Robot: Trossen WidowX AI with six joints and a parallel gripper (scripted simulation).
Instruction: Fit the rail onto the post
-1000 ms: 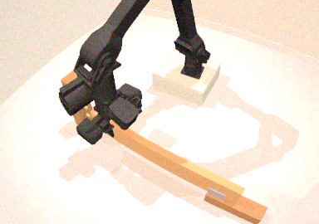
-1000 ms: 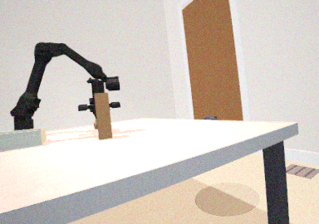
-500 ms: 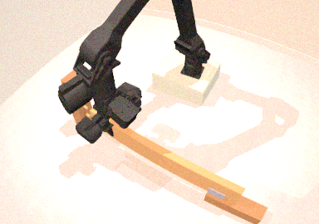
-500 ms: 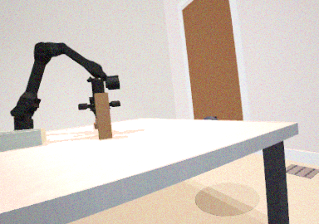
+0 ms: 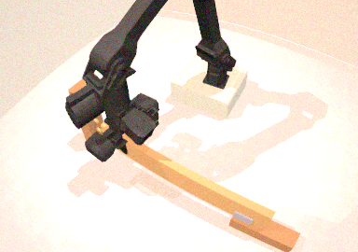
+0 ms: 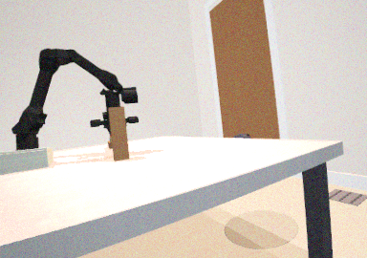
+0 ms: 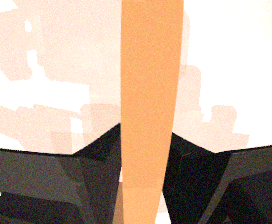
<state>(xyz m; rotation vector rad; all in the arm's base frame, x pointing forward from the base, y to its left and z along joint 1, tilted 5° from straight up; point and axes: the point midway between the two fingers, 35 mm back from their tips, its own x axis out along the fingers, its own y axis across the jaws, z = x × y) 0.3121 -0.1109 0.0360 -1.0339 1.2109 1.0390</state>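
Observation:
The long wooden rail [image 5: 196, 179] [image 7: 149, 75] runs from the low footboard block [image 5: 280, 235] toward the post, its far end at the grey bracket [image 5: 242, 217]. Its shadow lies apart from it, so it is off the table along the middle. My gripper [image 7: 136, 128] is shut on the rail close to its near end; the fingers stand on both sides of it. The upright post [image 5: 77, 87] [image 6: 118, 133] stands just beyond the gripper. The pale pegs [image 5: 100, 125] show between post and gripper in the top view. The rail's near end and its holes are hidden by the gripper.
The arm's pale base block [image 5: 198, 100] stands behind the rail. The table's edge [image 6: 191, 207] shows in the exterior view. Shadows of the arm and rail fall across the table.

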